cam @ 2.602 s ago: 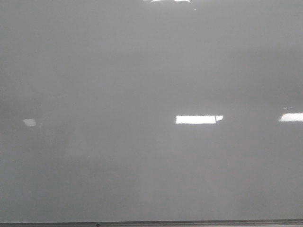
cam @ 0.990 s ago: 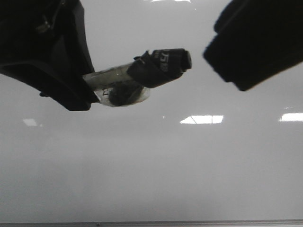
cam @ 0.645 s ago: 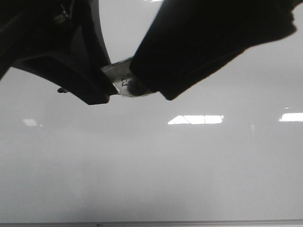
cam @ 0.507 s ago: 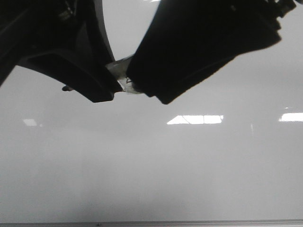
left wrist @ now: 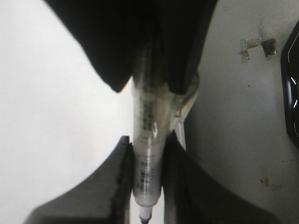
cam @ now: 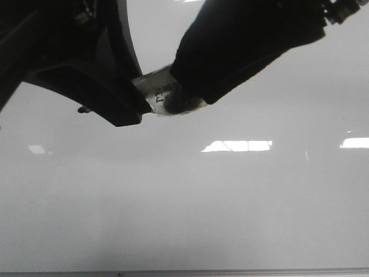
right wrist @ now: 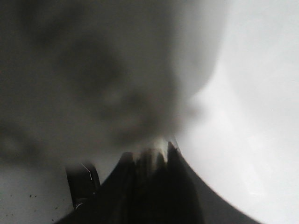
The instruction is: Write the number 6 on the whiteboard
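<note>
The whiteboard [cam: 184,202] fills the front view, glossy grey-white; the number 6 is out of view. High on the left, my left gripper [cam: 138,101] is shut on a marker [cam: 164,95] with a pale barrel wrapped in clear tape. In the left wrist view the marker [left wrist: 148,163] stands between the left gripper's [left wrist: 147,137] fingers, nib end towards the camera. My right gripper [cam: 187,95] reaches in from the upper right and is closed over the marker's far end, hiding the barrel's tail. The right wrist view is blurred; the right gripper's [right wrist: 152,154] dark fingers stand close together.
A thin grey frame [cam: 184,272] runs along the board's bottom edge. Bright light reflections [cam: 236,146] lie on the board. In the left wrist view, a grey surface with scraps of tape [left wrist: 257,46] and a dark rounded object [left wrist: 292,84] lie beside the marker.
Both arms came into the bare board view. The right gripper moved in from the right over the marker's black tail end, then shifted slightly right and up, uncovering more taped barrel.
</note>
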